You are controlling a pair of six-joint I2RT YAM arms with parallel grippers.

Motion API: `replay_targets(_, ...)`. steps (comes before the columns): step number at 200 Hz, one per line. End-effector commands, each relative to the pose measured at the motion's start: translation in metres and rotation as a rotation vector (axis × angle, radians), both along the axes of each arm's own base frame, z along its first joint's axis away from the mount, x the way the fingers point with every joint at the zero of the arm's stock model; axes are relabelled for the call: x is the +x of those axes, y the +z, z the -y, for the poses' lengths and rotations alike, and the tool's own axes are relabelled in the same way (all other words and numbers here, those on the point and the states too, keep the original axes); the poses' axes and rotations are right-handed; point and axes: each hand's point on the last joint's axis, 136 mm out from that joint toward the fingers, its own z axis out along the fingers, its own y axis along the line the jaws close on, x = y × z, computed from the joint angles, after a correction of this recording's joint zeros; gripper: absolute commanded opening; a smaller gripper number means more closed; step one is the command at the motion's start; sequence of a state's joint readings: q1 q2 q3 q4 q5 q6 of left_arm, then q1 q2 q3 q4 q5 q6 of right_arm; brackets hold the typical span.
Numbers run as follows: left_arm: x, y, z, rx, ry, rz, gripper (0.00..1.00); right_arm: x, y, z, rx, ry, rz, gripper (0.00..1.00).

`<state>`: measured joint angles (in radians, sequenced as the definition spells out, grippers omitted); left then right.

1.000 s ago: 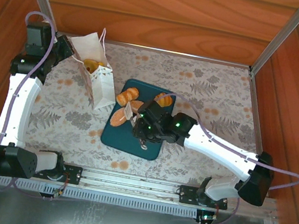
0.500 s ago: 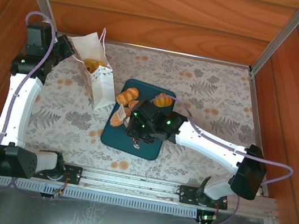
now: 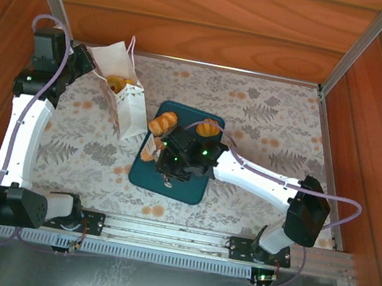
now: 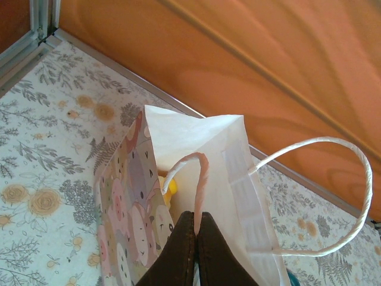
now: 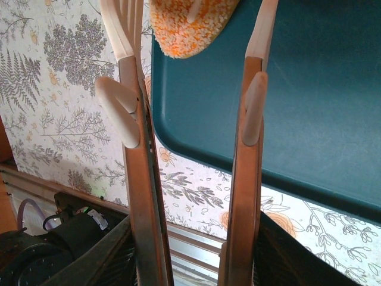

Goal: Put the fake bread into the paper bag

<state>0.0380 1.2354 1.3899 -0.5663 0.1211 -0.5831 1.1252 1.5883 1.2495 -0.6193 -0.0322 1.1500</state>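
Note:
The paper bag [image 3: 126, 100] stands open at the back left, with one fake bread [image 3: 118, 84] inside it. My left gripper [image 4: 196, 221] is shut on the bag's pink-white cord handle [image 4: 202, 179], beside the bag's printed face [image 4: 128, 196]. A yellow bread [image 4: 170, 189] peeks from the bag's depth. Three orange-brown breads lie on the dark teal tray [image 3: 186, 181]: one [image 3: 163, 121] at the back left, one [image 3: 209, 126] at the back, one [image 3: 149, 153] at the left edge. My right gripper [image 5: 195, 8] holds a pair of tongs, their tips at that left-edge bread [image 5: 189, 27].
The tray [image 5: 315, 89] lies mid-table on a floral cloth [image 3: 275, 120]. Wooden walls close in the back and both sides. A metal rail [image 3: 161, 233] with the arm bases runs along the near edge. The bag's second cord handle [image 4: 357, 196] loops out to the right.
My right arm has moved a little left and down over the tray to the bread at its left edge. The left gripper and the bag have not moved.

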Motion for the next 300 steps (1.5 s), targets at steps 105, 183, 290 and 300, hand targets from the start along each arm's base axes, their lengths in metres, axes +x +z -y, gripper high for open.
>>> replay_targets(105,-0.002,0.004,0.006,-0.020,-0.015,0.024,0.00,0.010,0.000,-0.012,0.039,0.030,0.008,0.43)
replay_targets(183,-0.001,0.005,0.006,-0.022,-0.014,0.026,0.00,0.006,0.014,0.000,0.084,0.026,0.041,0.28)
replay_targets(290,-0.002,0.006,0.004,-0.015,-0.008,0.029,0.00,0.022,0.114,0.023,0.199,0.050,0.336,0.26)
replay_targets(300,-0.002,0.008,0.004,-0.013,-0.005,0.032,0.00,0.026,0.127,0.023,0.203,0.070,0.386,0.26)
